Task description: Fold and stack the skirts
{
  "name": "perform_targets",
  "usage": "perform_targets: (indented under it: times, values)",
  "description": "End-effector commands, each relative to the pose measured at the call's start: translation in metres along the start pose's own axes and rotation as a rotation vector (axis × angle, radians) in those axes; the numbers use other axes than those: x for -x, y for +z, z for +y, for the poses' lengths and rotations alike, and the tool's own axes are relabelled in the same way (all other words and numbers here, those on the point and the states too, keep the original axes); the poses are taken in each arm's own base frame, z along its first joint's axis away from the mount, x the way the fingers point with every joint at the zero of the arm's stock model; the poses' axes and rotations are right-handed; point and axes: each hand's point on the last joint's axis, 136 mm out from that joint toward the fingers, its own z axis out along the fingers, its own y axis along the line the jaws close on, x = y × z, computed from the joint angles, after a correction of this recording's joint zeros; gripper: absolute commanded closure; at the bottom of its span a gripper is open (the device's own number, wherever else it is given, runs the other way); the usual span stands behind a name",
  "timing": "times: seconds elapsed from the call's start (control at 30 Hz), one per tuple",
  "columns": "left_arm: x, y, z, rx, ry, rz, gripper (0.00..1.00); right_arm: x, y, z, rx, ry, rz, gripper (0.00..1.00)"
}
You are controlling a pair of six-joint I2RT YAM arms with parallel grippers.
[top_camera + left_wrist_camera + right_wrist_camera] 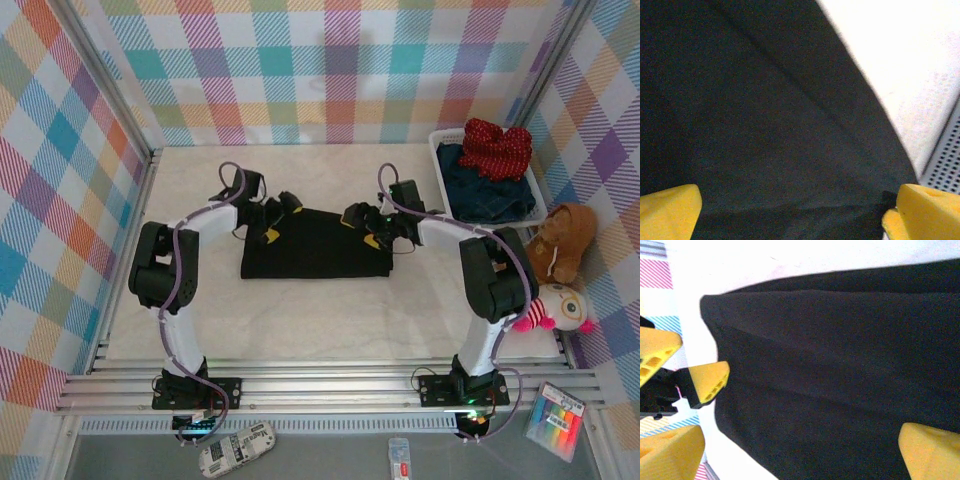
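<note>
Because both pairs of jaws stand apart over the far corners of the black skirt [315,248], which lies flat mid-tabletop [330,320], you risk pinching only its top layer or dragging it into wrinkles if they close unevenly.

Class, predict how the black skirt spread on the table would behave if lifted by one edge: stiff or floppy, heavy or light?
Probably floppy: the black skirt lies flat with soft creases, so it should drape. It looks thin, so likely light. Pushed, it would probably bunch, not slide whole.
</note>
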Motion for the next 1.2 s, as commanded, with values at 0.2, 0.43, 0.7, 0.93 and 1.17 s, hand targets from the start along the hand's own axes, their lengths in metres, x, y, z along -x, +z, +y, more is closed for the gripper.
perform_targets:
  times: [0.2, 0.43, 0.7, 0.93, 1.17]
  values:
    - [0.028, 0.027, -0.043, -0.104, -0.072, 0.041, 0.0, 0.014, 0.055, 0.085, 0.178, -0.05, -0.015, 0.01]
    - [0.052, 0.048, -0.003, 0.006, -0.09, -0.002, 0.0, 0.027, 0.087, 0.072, 0.141, -0.094, -0.022, 0.01]
    - [0.04, 0.061, 0.052, 0.194, -0.033, 0.033, 0.0, 0.052, 0.064, -0.002, -0.048, -0.1, -0.133, 0.01]
    - [0.037, 0.072, 0.067, 0.212, -0.02, 0.06, 0.0, 0.056, 0.015, -0.056, -0.266, -0.085, -0.159, 0.01]
    - [0.04, 0.062, 0.011, 0.035, 0.008, 0.104, 0.0, 0.049, -0.034, -0.047, -0.327, -0.121, -0.224, 0.01]
